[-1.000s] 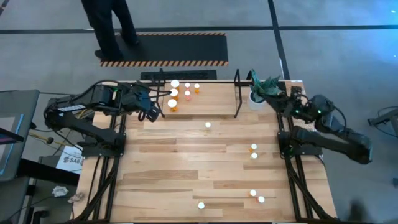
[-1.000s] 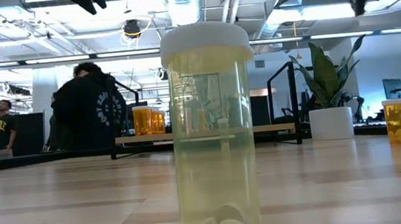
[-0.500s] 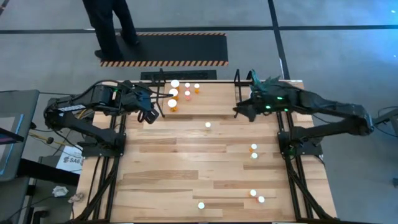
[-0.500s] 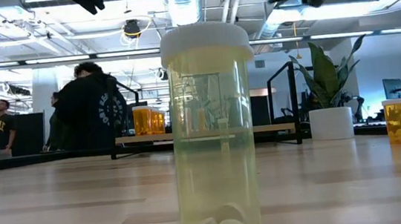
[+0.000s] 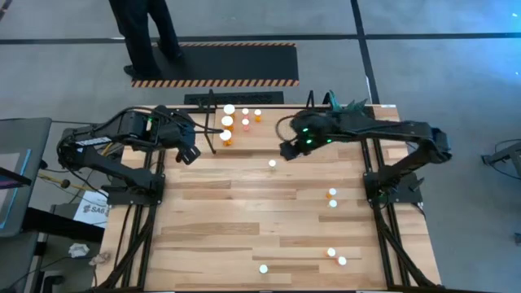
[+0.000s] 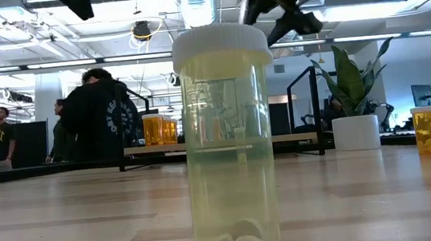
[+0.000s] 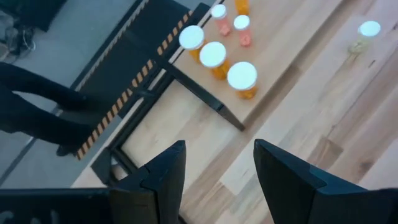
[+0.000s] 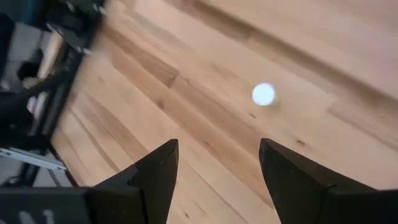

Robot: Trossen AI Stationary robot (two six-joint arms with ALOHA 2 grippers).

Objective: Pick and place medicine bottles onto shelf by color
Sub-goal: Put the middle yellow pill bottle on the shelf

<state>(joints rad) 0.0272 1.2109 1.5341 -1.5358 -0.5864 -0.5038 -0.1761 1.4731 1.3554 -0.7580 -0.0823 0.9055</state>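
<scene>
2 grippers are in view, both with fingers partly open and holding nothing. Left gripper (image 5: 186, 153) hangs above the table (image 5: 244, 220) beside the shelf's (image 5: 308, 122) left end, clear of the 6 medicine bottles (image 5: 227, 121) grouped on the shelf floor. Right gripper (image 5: 288, 150) hangs near the shelf's right hoop, close to 1 pale bottle (image 5: 272, 163) standing loose on the table, not touching it. 5 further bottles stand scattered nearer the front edge.

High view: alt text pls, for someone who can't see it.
Seen from above, the open right pincer hovers near a lone bottle mid-table. The open left pincer sits beside the shelf, which holds six bottles; six more dot the table.
</scene>
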